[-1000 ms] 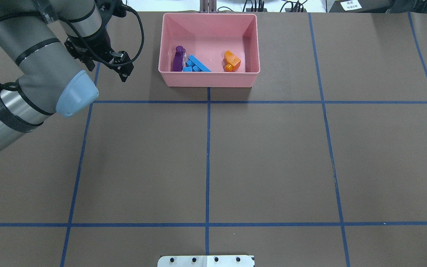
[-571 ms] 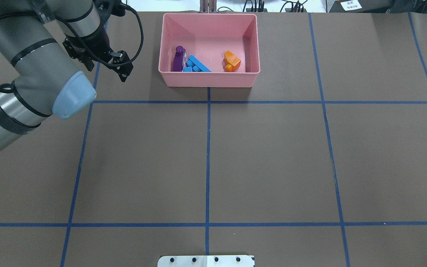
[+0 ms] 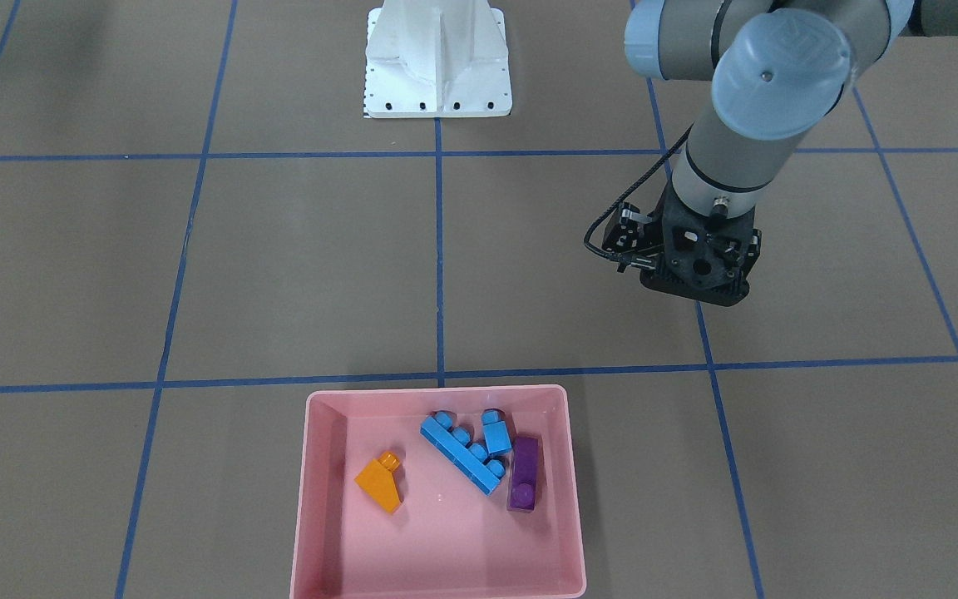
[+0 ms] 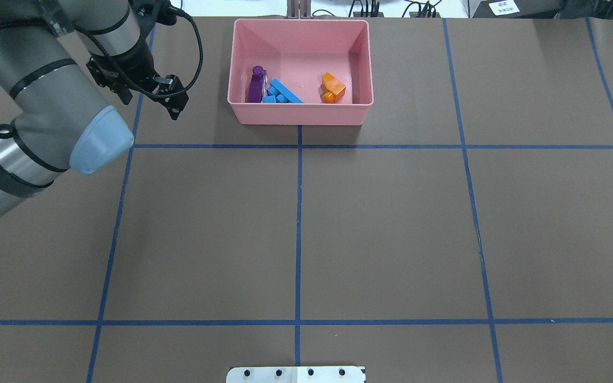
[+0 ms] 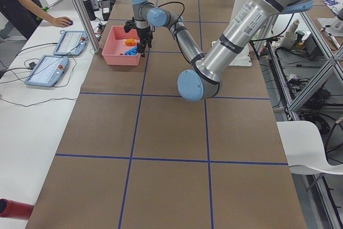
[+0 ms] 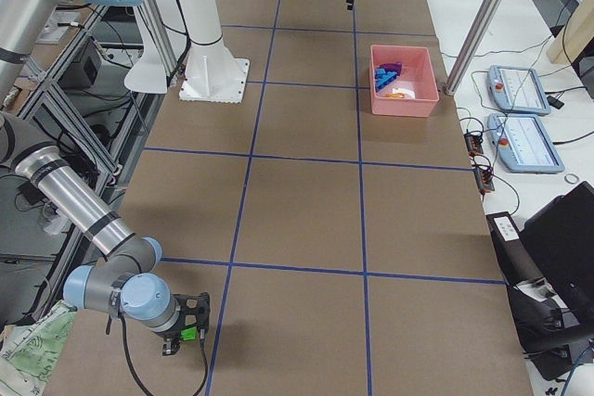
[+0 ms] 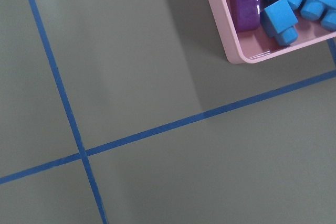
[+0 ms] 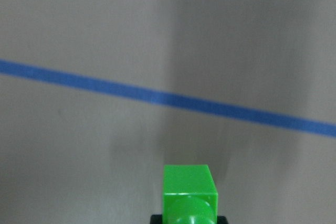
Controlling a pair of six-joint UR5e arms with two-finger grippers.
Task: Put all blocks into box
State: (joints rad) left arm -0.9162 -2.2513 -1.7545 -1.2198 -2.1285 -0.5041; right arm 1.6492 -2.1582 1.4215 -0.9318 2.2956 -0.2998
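Brown tabletop (image 4: 391,239), blue tape grid (image 4: 298,213), pink box (image 4: 300,114)

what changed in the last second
The left gripper drifted slightly left, away from the box. The four blocks in the box stayed put. The right gripper, holding the green block, can't be compared.

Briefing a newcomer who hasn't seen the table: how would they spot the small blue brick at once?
Find the pink box on the brown table. Near its wall closest to the white robot base lie a long blue brick and a purple brick; the small blue brick sits between them. Unlike its long blue neighbour, it has one stud.
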